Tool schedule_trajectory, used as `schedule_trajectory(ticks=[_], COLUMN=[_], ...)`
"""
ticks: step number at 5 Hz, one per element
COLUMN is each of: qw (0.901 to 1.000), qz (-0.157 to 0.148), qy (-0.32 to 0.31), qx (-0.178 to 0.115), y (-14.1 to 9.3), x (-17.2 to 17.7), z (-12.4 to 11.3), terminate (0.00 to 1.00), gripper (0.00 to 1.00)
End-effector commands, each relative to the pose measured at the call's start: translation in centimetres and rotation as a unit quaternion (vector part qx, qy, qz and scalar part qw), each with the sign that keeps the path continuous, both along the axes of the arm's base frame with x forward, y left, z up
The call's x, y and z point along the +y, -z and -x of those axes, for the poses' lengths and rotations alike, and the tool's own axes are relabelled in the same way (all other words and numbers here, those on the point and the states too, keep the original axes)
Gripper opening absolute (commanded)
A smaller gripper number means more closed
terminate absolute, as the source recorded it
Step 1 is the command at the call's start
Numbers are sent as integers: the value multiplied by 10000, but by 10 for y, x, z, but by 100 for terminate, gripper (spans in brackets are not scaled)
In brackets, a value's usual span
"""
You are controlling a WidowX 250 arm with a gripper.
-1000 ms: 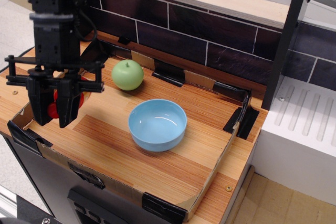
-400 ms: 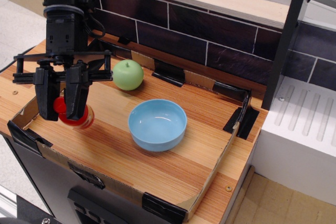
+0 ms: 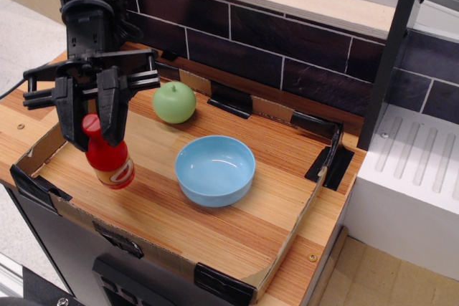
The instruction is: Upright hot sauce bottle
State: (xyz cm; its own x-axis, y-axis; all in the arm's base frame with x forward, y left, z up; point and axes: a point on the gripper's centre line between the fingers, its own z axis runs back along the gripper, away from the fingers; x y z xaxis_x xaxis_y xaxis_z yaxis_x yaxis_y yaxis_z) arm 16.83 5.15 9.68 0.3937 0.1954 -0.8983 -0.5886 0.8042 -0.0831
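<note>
One black gripper [image 3: 92, 121] hangs over the left end of the wooden tray [image 3: 215, 227], its two fingers [image 3: 113, 109] pointing down and set either side of the red cap of the hot sauce bottle [image 3: 109, 160]; the fingers flank the cap closely, but whether they actually press on it cannot be told from this view; the bottle's neck and cap rise into the gap between the fingers, while its body and orange-yellow label hang clear below the fingertips; the bottle stands nearly upright, leaning a little with its cap toward the left and its base toward the right; its base sits at the tray floor near the left front corner, though contact with the wood is not certain; a green apple [image 3: 174, 102] lies behind and to the right of the gripper, near the tray's back wall; a blue bowl [image 3: 215, 170] rests in the middle of the tray, to the right of the bottle and apart from it; a dark tiled wall [image 3: 287, 48] runs behind the tray.
</note>
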Motion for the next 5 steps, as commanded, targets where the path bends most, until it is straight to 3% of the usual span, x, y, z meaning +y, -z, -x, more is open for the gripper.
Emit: schedule_trajectory(ticks=[1, 3, 4, 5], qw=[9982, 9914, 9904, 9903], qz=[583, 1269, 1355, 1322], qy=[-121, -198, -186, -216], qx=[-119, 264, 199, 362], y=[4, 3, 0, 7], x=[-2, -14, -14, -12], z=[-8, -3, -4, -4], terminate=[0, 0, 0, 0], gripper=[0, 0, 0, 0])
